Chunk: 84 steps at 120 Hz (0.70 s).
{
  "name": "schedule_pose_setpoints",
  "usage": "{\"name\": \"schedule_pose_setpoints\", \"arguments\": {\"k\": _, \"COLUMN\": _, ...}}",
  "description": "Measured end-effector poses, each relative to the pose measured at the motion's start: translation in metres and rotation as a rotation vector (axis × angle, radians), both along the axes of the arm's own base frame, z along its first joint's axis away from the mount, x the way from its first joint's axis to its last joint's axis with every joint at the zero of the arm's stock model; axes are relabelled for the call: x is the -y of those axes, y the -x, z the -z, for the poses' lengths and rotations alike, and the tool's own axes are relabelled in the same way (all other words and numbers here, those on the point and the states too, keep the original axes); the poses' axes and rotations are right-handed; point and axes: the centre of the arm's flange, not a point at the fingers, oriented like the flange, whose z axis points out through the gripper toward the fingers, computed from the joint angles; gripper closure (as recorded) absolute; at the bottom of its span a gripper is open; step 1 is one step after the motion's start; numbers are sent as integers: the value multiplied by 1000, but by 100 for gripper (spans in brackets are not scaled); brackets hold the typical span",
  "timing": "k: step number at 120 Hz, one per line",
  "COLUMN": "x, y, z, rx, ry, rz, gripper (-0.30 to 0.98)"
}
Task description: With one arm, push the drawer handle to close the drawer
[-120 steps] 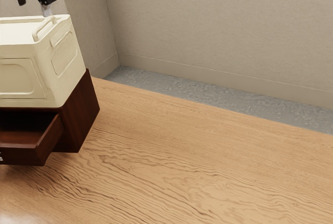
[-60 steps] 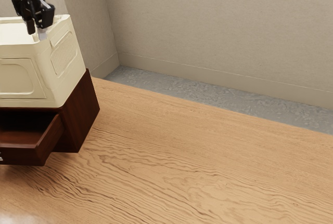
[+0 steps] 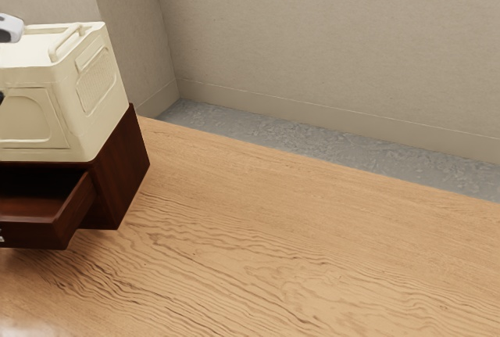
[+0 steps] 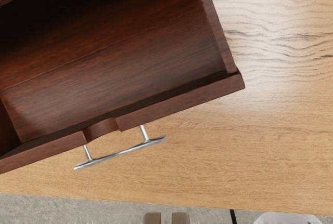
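Observation:
At the exterior view's left edge, a dark sliver of my gripper [image 3: 1, 97] shows in front of the cream box. The dark brown drawer [image 3: 39, 231] stands pulled out of its cabinet [image 3: 121, 173], with a bit of its metal handle [image 3: 1, 236] at the edge. Seen from my hand, the open drawer [image 4: 177, 106] has its silver bar handle [image 4: 120, 153] on the outside of the front panel. My gripper [image 4: 166, 218] is off the handle's outer side, apart from it, above the area past the table's edge.
A cream box [image 3: 31, 122] with a raised handle sits on top of the cabinet. Wooden table [image 3: 297, 251] stretches toward the exterior view's right. A white arm part [image 3: 11, 29] is near the box's top. The table's edge [image 4: 104, 200] runs beyond the drawer handle.
My hand has come down from above the box and moved past the exterior view's left edge, to the drawer's front side. The drawer has stayed pulled out.

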Motion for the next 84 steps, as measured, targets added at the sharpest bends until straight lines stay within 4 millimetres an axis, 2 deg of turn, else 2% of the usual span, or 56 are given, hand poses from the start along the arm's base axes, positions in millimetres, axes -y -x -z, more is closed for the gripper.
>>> {"name": "schedule_pose_setpoints", "arguments": {"k": 10, "x": -12, "y": 14, "z": 23, "rx": -7, "ry": 3, "rz": -27, "gripper": 77}}
{"name": "schedule_pose_setpoints", "arguments": {"k": 37, "x": -35, "y": 28, "z": 79, "rx": -33, "ry": 2, "rz": -103, "gripper": 78}}
{"name": "schedule_pose_setpoints", "arguments": {"k": 51, "x": -44, "y": 34, "z": 98, "rx": -42, "ry": 16, "rz": -135, "gripper": 78}}
{"name": "schedule_pose_setpoints", "arguments": {"k": 61, "x": -53, "y": 49, "z": 104, "rx": -31, "ry": 26, "rz": -172, "gripper": 78}}
{"name": "schedule_pose_setpoints", "arguments": {"k": 84, "x": -54, "y": 79, "z": 130, "rx": -1, "ry": 38, "rz": -221, "gripper": 78}}
